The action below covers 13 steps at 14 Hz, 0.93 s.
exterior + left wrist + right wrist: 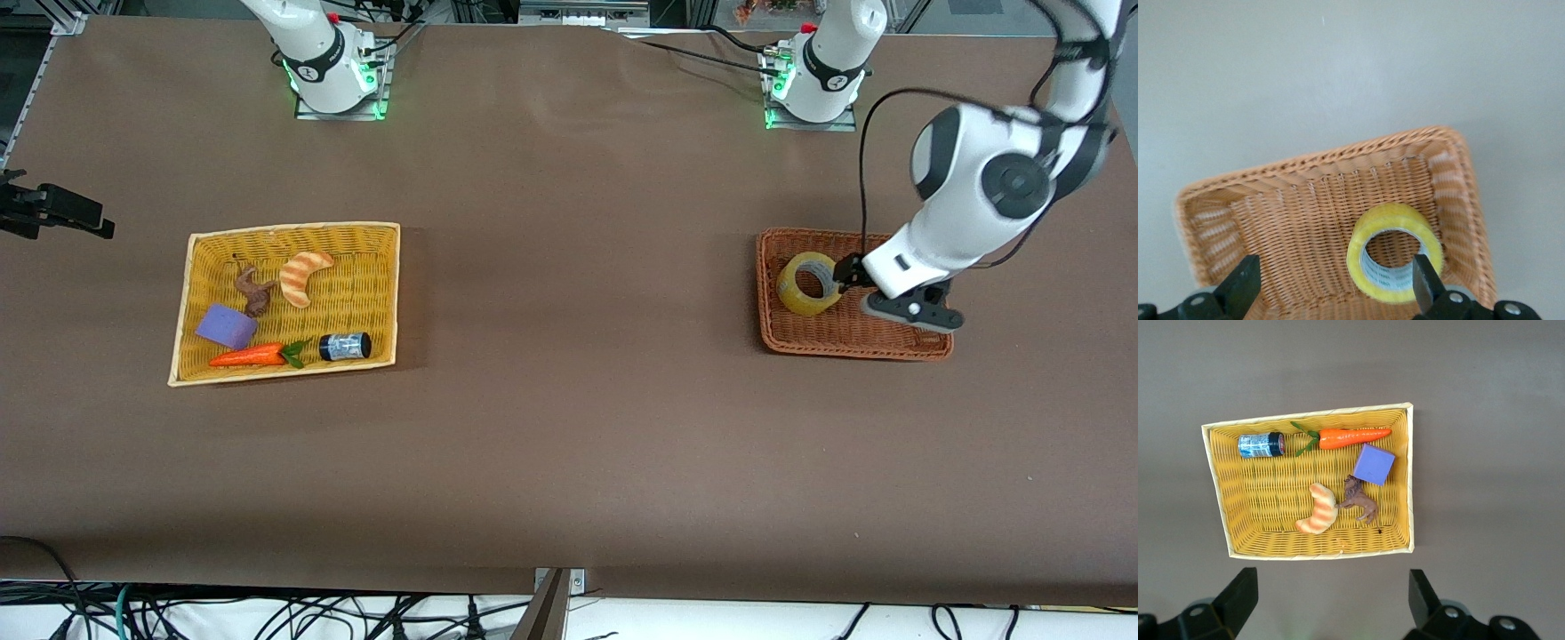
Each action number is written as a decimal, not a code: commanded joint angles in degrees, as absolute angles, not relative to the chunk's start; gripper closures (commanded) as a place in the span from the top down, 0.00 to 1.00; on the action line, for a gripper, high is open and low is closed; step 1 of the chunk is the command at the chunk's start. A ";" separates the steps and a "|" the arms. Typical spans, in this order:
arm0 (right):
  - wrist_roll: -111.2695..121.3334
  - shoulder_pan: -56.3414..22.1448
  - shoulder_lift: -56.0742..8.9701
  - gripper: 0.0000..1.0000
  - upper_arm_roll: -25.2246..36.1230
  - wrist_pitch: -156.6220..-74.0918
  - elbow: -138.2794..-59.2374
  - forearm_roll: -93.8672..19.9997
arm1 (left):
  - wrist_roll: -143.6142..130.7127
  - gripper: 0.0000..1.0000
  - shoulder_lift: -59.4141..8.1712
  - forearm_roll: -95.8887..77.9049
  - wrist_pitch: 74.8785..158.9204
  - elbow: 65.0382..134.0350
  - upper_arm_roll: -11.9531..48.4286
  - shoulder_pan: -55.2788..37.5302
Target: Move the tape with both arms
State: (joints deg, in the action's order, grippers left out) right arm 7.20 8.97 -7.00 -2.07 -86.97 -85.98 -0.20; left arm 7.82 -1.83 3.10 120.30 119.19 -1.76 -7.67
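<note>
- While the tape lies flat in the orange-brown basket at the left arm's end of the bench, the left gripper hangs well above that basket and the roll.
- Left wrist view: the fingers are spread wide, released; one tip sits in front of the tape's rim, the other well apart from it over the basket weave, so nothing is gripped.
- That yellow ring shows its grey core and lies near the basket wall toward the middle of the bench.
- Over at the right arm's end, the yellow basket holds a croissant, a brown animal figure, a purple block, a carrot and a small black-capped jar.
- Carrot and jar lie nearest the front camera; croissant and figure lie farther from it.
- Right gripper waits up high, looking down on the yellow basket, its fingers wide apart and carrying nothing.
</note>
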 commanded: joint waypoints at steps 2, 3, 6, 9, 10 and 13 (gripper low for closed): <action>6.94 8.79 -7.29 1.00 -1.76 -86.22 -84.90 -0.26 | 2.22 1.00 -1.05 2.02 102.17 103.05 2.10 -6.15; 6.86 8.79 -7.29 1.00 -1.76 -86.22 -84.90 -0.35 | 0.54 1.00 -1.05 2.37 97.43 99.27 3.15 -5.63; 6.94 8.79 -7.29 1.00 -1.76 -86.22 -84.90 -0.35 | 0.00 1.00 -1.84 2.99 85.20 88.54 3.51 -5.01; 6.94 8.79 -7.29 1.00 -1.76 -86.22 -84.90 -0.35 | 0.09 1.00 -4.48 2.38 80.34 82.62 3.17 -5.45; 6.94 8.79 -7.29 1.00 -1.76 -86.22 -84.90 -0.35 | 0.09 1.00 -4.48 2.29 80.33 82.62 3.25 -5.71; 6.94 8.79 -7.29 1.00 -1.76 -86.22 -84.90 -0.35 | -0.09 1.00 -4.48 2.20 80.24 82.44 3.34 -5.98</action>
